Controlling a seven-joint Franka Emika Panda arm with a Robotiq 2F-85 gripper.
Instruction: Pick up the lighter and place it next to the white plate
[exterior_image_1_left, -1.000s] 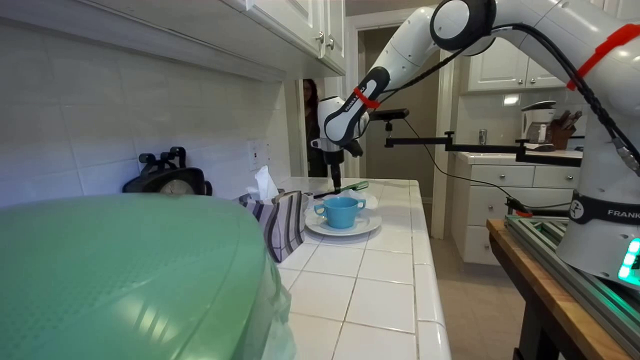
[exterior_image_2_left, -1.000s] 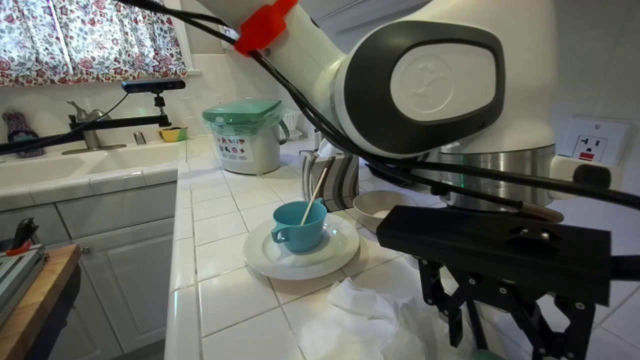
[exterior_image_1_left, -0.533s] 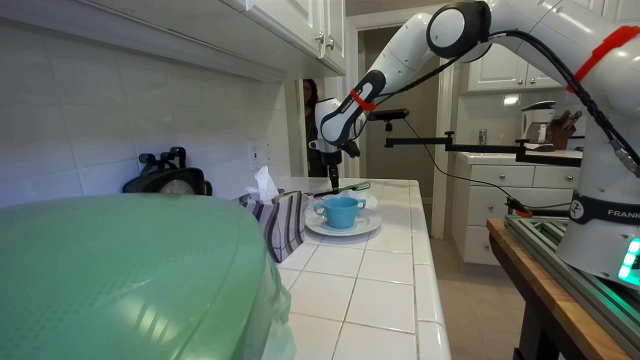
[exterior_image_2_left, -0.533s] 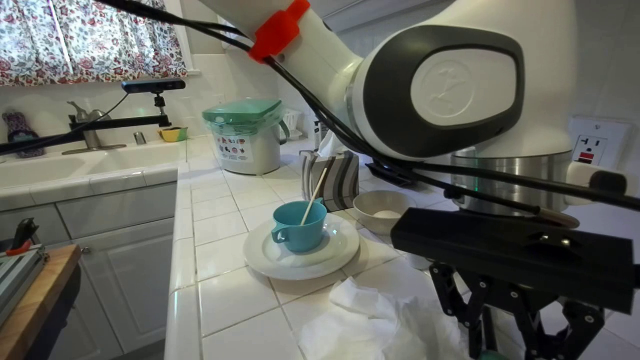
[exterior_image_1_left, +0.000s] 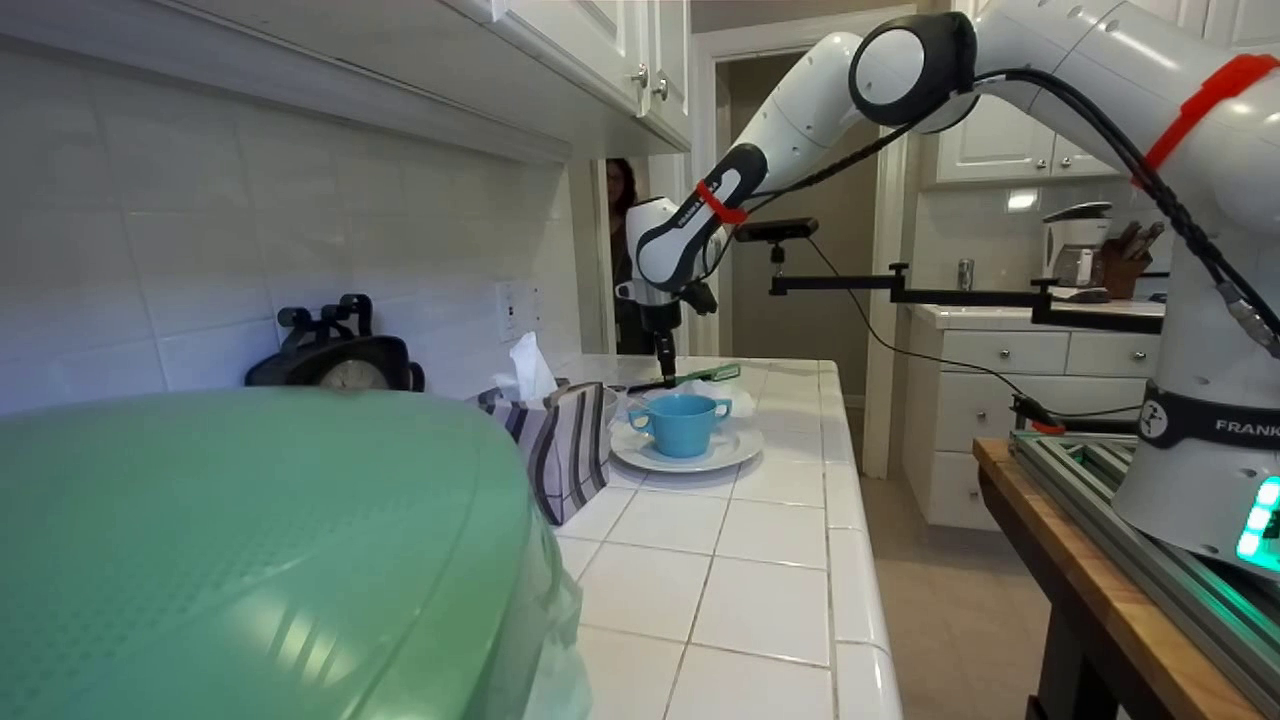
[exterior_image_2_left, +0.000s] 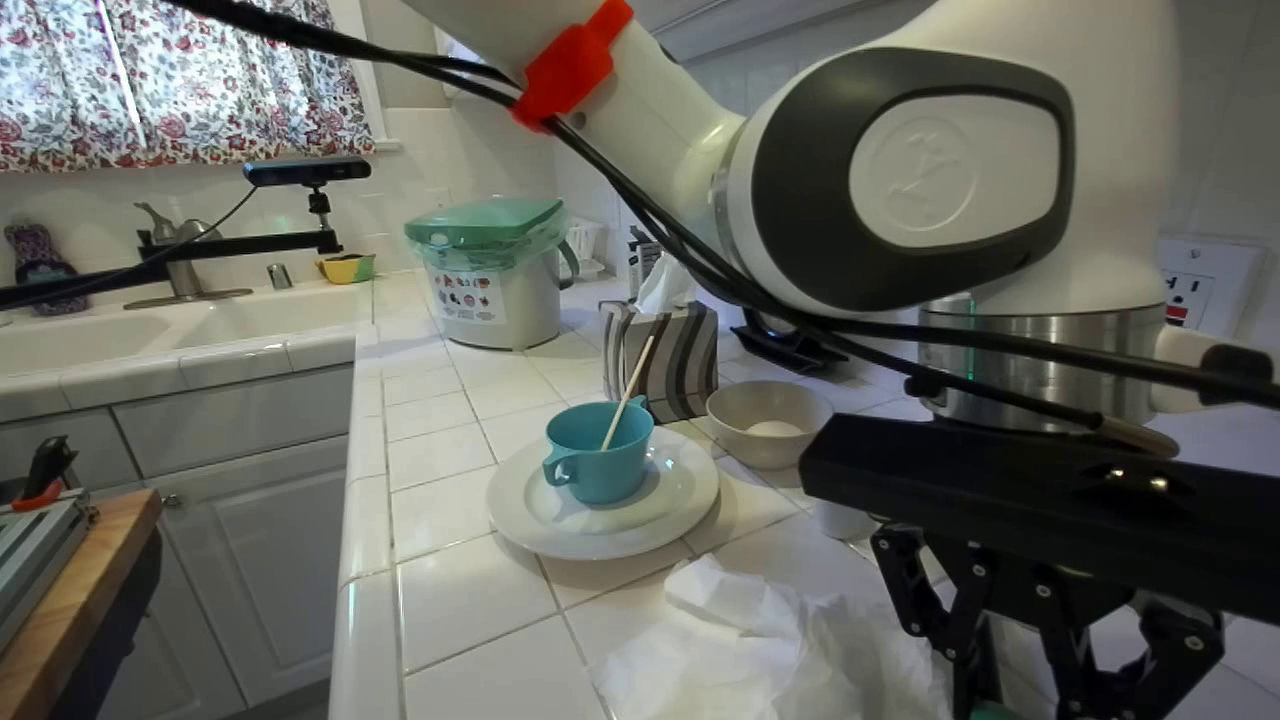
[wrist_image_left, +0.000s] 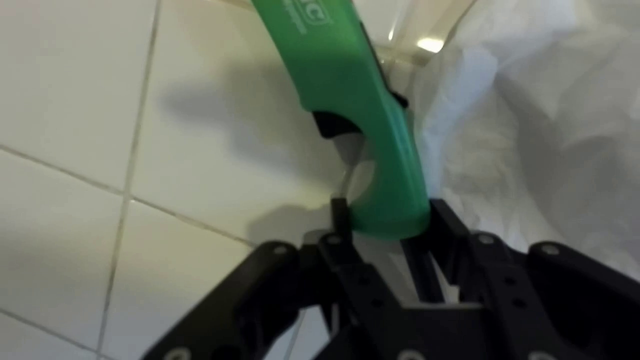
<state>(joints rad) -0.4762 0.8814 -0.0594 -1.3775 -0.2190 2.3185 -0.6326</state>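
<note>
Wrist view: black fingers (wrist_image_left: 445, 222) clamp the long green plastic lighter (wrist_image_left: 350, 95); lift straight, clear the crumpled white tissue (wrist_image_left: 540, 125), lower beside the round white plate (exterior_image_2_left: 540, 518).

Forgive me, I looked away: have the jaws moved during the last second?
Yes: in an exterior view, the jaws have shifted right, farther from the unmoved white plate.

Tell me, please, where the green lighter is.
In the wrist view, the green lighter is at upper centre, left of the tissue, its lower part between the jaws.
</note>
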